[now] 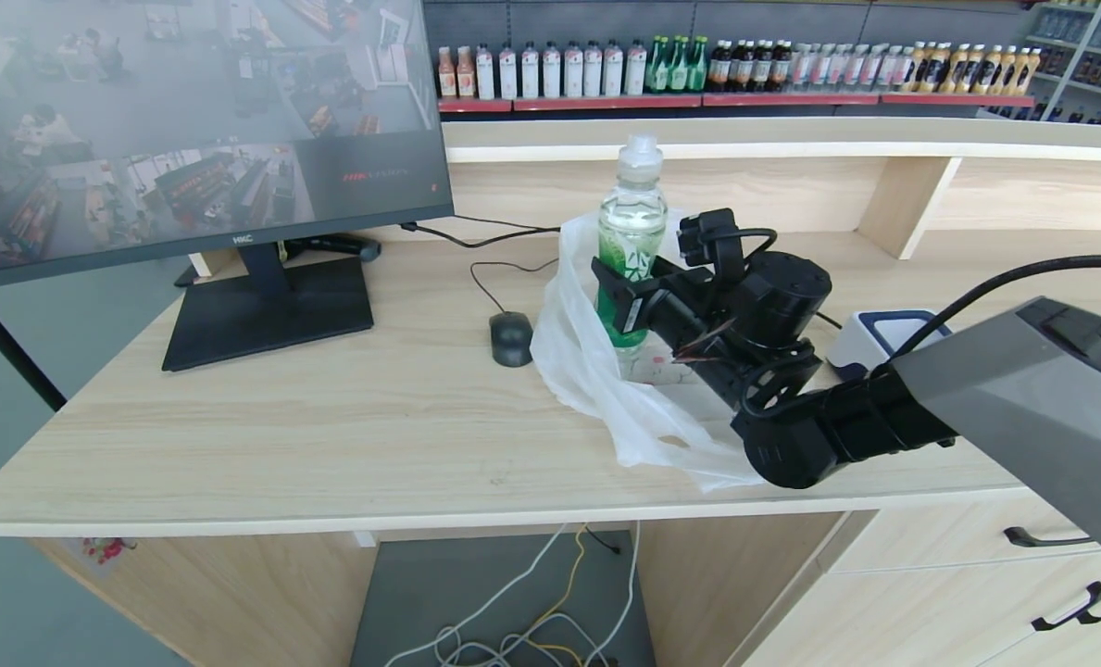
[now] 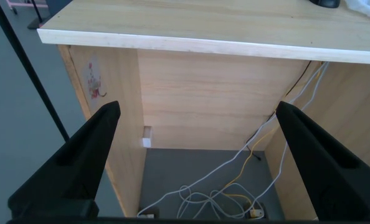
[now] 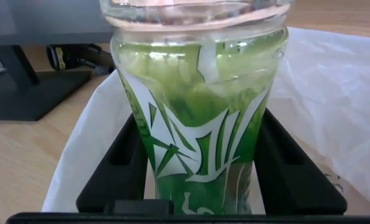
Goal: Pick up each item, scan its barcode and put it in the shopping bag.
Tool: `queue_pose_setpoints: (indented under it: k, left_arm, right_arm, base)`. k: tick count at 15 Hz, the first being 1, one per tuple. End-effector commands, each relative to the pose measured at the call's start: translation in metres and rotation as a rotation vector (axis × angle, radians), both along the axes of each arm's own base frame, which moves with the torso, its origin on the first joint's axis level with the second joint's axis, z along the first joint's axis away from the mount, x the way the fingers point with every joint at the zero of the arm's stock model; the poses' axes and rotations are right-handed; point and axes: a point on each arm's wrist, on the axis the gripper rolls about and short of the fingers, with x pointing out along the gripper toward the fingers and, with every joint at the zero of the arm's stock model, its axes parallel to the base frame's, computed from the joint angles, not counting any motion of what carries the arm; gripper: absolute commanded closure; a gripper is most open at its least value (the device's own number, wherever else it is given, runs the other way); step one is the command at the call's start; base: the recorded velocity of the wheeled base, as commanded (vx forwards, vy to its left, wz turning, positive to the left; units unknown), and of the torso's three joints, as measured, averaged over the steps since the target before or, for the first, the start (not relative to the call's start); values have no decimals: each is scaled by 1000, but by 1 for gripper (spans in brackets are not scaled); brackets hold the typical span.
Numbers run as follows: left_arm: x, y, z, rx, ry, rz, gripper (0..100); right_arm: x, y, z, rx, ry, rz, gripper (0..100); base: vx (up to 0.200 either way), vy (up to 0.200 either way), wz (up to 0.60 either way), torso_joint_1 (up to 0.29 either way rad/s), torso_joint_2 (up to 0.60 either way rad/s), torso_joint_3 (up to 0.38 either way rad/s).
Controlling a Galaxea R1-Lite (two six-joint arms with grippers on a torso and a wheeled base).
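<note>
Atop the counter (image 1: 328, 426), right fingers (image 3: 119, 168) clamp the bottle (image 1: 631, 243) in the shopping bag (image 1: 587, 371); left fingers (image 2: 79, 162) gape wide.

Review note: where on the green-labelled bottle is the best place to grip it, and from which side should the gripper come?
Probably the green-labelled middle of the bottle, approached level from the side, as the right gripper holds it. The bottle stands upright, and its round body pinches in there, which should seat a grip; the neck above is slimmer.
</note>
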Motion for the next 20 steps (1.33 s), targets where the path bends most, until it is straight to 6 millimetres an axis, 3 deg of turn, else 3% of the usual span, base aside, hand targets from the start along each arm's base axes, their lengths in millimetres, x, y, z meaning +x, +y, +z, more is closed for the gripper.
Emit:
queue_pose_setpoints:
  k: [1,2,8,12,17,20]
  left_arm:
    - [0,0,0,0,-1,2,0]
    - [0,0,0,0,-1,0,0]
    - [0,0,0,0,-1,0,0]
    - [0,0,0,0,-1,0,0]
    - [0,0,0,0,-1,0,0]
    - [0,0,0,0,-1,2,0]
  right_arm:
    - [-2,0,-1,-2,5,3,100]
    - [-2,0,-2,-7,10,4,0]
    - [-17,-10,4,-12,21,-2,0]
    - [-33,-18,27,5,-16,-9,0]
    - [-78,-42,55,-3,-45,-15,0]
    - [-128,-65,52,-24,-56,-13,0]
  base:
    - [0,0,0,0,0,0]
    - [0,0,0,0,0,0]
    - [0,0,0,0,0,0]
    - [0,0,0,0,0,0]
    - [0,0,0,0,0,0]
    - [0,0,0,0,0,0]
